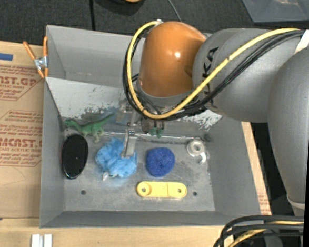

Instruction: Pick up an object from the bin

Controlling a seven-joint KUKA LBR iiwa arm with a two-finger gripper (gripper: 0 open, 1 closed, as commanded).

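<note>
My gripper [129, 149] hangs under the orange wrist cover in the middle of the bin. Its tip comes down on the upper right part of a light blue fluffy clump [115, 163]. Just right of that clump lies a dark blue round pom-like ball [159, 162], apart from the gripper. A yellow flat piece with two holes [161, 189] rests in front of both, near the bin's front wall. A green toy dinosaur [88, 126] lies to the gripper's left along the back slope.
A black oval thing [74, 156] lies at the bin's left side. A small silver ring-shaped part [196, 148] sits at the right. The big grey arm and its cables cover the bin's back right part.
</note>
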